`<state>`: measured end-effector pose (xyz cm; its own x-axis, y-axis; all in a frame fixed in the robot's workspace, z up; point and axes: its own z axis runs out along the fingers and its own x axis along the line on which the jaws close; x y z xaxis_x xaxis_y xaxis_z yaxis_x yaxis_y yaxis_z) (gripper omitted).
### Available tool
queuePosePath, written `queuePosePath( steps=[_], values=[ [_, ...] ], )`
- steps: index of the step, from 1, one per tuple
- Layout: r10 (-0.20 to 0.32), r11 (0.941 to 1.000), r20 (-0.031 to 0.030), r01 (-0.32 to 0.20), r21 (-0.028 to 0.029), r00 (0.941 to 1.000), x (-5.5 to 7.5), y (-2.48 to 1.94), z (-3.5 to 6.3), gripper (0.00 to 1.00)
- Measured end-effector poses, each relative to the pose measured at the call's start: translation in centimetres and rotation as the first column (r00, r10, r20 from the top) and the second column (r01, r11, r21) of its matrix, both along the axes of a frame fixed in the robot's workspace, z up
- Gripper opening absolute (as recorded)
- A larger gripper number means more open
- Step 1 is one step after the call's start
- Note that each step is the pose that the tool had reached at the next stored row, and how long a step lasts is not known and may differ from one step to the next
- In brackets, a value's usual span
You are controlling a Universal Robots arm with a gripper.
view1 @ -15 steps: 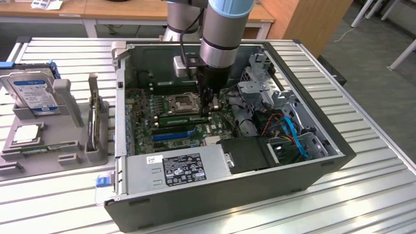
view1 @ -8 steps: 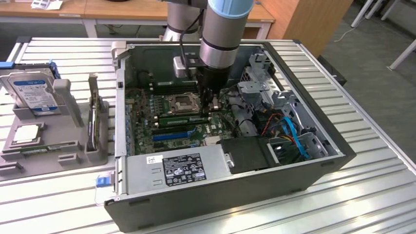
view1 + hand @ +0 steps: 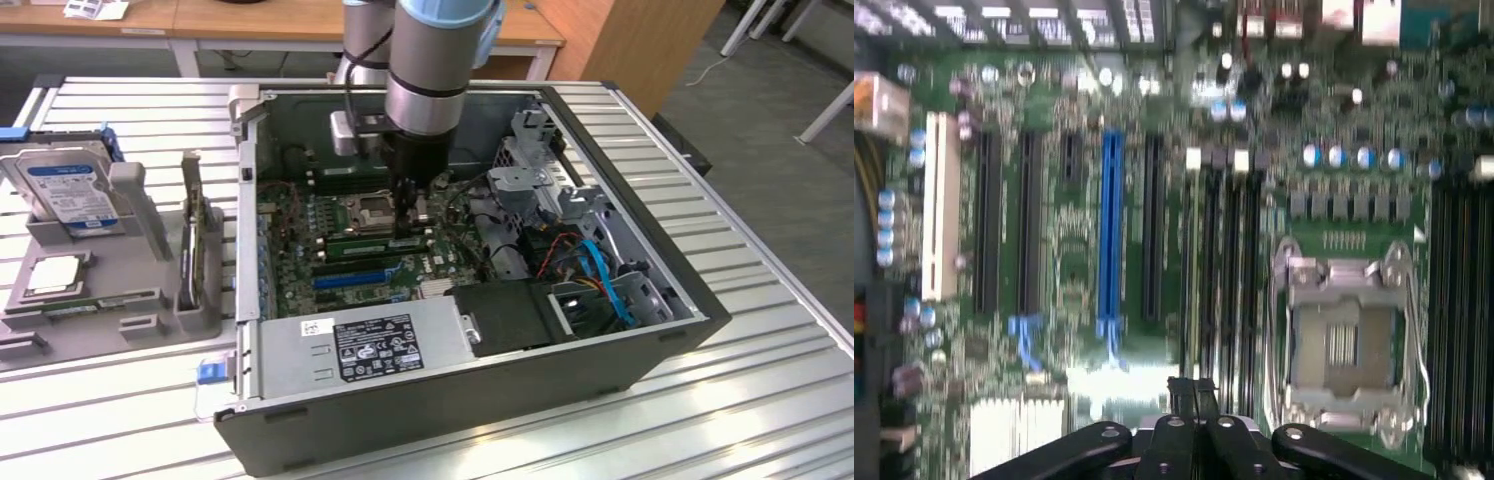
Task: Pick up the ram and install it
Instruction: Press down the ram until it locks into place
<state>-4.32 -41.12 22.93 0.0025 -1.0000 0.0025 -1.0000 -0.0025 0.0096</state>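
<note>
**Pressing the stick home in the memory slot**

Ribbed metal table (image 3: 120, 420) carries everything. On the exterior view's left sits a gray holder (image 3: 94, 300) with a hard drive (image 3: 64, 195) and a square silver chip (image 3: 54, 275). To its right stands the open computer case (image 3: 467, 400), motherboard (image 3: 334, 215) facing up.

My gripper (image 3: 408, 222) is down inside the case beside the processor socket (image 3: 371, 208), fingers pressed together. The ram (image 3: 378, 243) lies along a slot just at my fingertips, on the near side of the socket; whether I am pinching it or only bearing on its top edge I cannot tell. In the wrist view my gripper (image 3: 1194, 390) sits over the dark memory slots (image 3: 1219, 270).

To do this well, I judge the push must go straight down, even along the stick, until both end latches close.
</note>
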Motion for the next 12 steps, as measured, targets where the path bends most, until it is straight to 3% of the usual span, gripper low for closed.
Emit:
queuePosePath(
  steps=[12],
  values=[
    [0.0,1.0,0.0045,0.0,-0.0055,1.0,-5.5,0.0,0.01,0.11]
  ],
)
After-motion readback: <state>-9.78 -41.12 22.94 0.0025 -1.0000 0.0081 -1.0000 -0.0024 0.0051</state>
